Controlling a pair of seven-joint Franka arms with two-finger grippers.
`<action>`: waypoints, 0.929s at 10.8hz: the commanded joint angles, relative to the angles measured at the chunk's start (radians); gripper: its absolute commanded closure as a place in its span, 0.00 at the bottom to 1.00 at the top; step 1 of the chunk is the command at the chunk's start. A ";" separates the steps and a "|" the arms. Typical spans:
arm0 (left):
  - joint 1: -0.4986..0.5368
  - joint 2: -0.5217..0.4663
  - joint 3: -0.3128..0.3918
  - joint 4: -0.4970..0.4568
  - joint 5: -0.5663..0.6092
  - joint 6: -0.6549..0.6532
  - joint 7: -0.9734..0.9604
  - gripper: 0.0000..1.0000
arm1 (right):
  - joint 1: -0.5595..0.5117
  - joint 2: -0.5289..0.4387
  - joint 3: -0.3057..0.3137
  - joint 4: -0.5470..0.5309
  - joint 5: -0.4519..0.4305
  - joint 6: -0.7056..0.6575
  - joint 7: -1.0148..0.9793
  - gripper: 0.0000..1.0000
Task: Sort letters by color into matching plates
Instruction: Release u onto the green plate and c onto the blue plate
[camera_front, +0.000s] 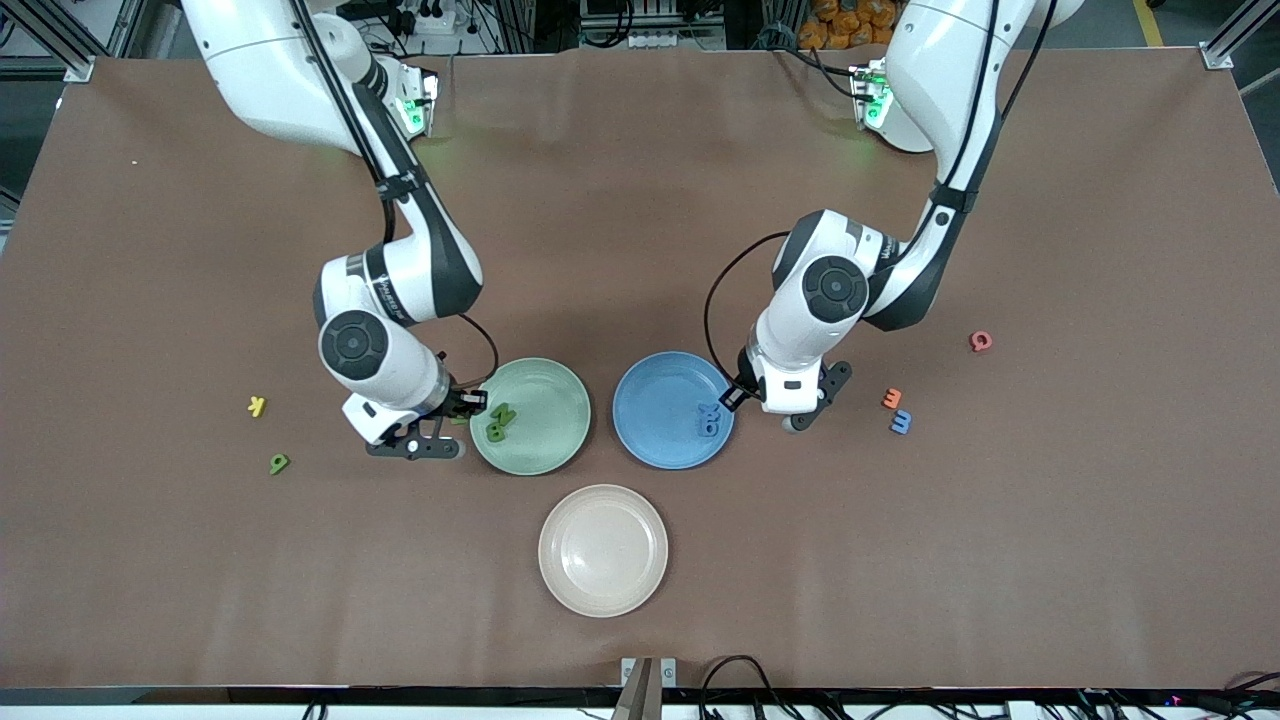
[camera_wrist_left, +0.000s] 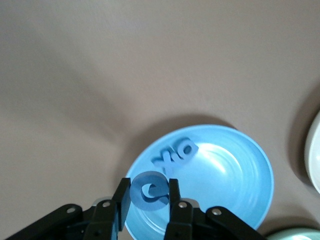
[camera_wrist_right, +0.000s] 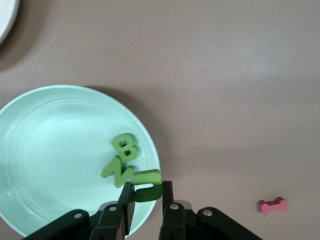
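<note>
**Inspector:** Cream plate (camera_front: 603, 550), nearest the camera: bare. Status?

**Assistant:** Green plate (camera_front: 530, 416) has two letters, blue plate (camera_front: 672, 409) two. Right gripper (camera_wrist_right: 145, 197) jaws clamp a green letter (camera_wrist_right: 148, 185) over its rim; left gripper (camera_wrist_left: 149, 202) jaws clamp a blue letter (camera_wrist_left: 149, 191) likewise. Six lie loose on the table (camera_front: 640, 250).

Open table (camera_front: 640, 200) around three clustered plates (camera_front: 603, 551)

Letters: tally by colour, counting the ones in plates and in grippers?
Green: 4: B and N in green plate, held green letter in right gripper, green 9 on table
Blue: 4: X and O in blue plate, blue C in left gripper, blue 3
Yellow: 1: K
Orange: 1: orange 3
Red: 1: G
Pink: 1: pink piece
Total: 12
</note>
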 joint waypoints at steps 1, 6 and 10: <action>-0.036 0.054 0.007 0.071 -0.093 0.016 -0.017 1.00 | 0.030 0.046 0.009 0.072 -0.015 -0.024 0.020 0.92; -0.066 0.084 0.010 0.080 -0.122 0.103 0.007 0.01 | 0.034 0.069 0.026 0.111 -0.016 -0.024 0.020 0.65; -0.063 0.078 0.013 0.079 -0.071 0.103 0.055 0.00 | 0.027 0.065 0.023 0.108 -0.025 -0.035 0.021 0.00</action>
